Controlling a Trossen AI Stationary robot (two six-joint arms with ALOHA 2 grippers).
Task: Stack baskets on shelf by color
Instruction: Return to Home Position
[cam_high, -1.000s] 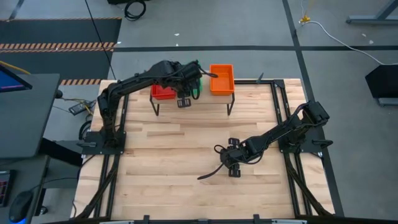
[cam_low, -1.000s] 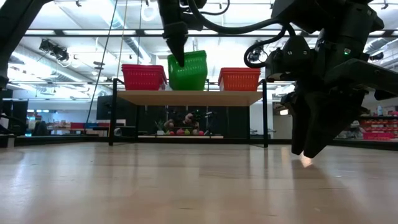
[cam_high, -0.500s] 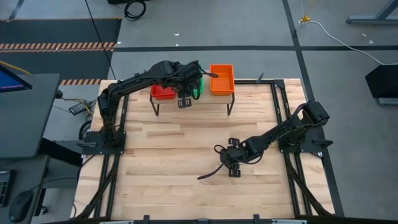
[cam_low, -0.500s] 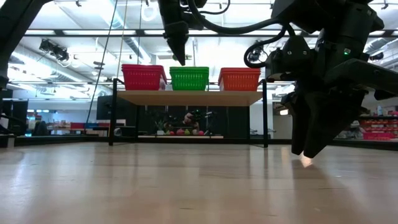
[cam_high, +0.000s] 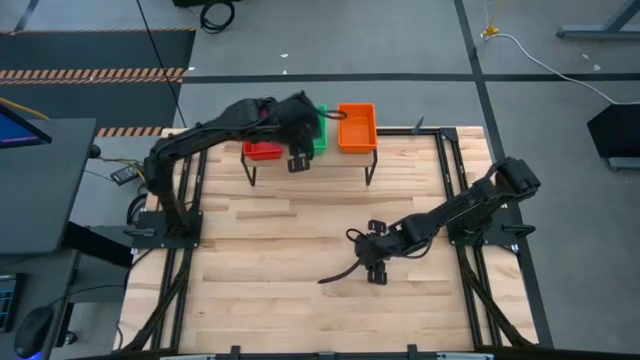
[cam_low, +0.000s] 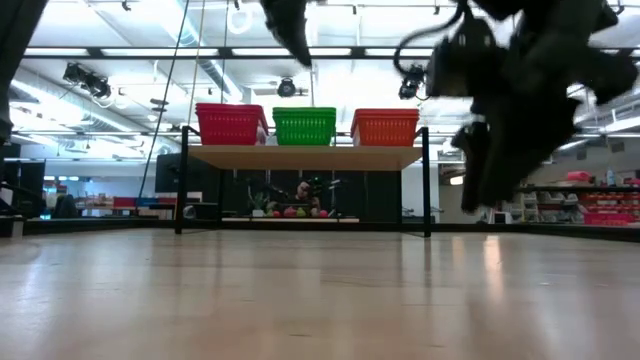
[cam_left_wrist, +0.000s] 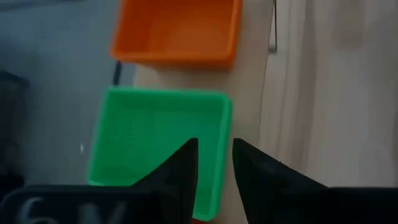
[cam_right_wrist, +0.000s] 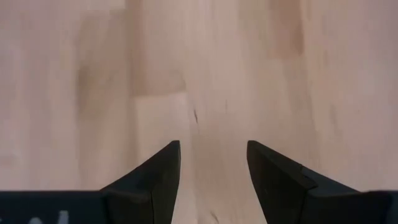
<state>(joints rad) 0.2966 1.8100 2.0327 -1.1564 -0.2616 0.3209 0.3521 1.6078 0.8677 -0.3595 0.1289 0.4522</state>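
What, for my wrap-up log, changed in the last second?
The stacked green plastic mesh baskets, tilted a second ago, settled level on the low wooden-topped shelf. The left tool rose clear of them; the right tool rose higher above the slatted wooden table. The red mesh baskets and orange mesh baskets stayed put.

Left arm (cam_high: 200, 132) & right arm (cam_high: 450, 210) were matte black, slim jointed links w/ black cable loops nr wrists. Left gripper (cam_left_wrist: 214, 143) & right gripper (cam_right_wrist: 213, 144) had black tapered wedge fingers; faint pale lettering on left housing, unreadable.
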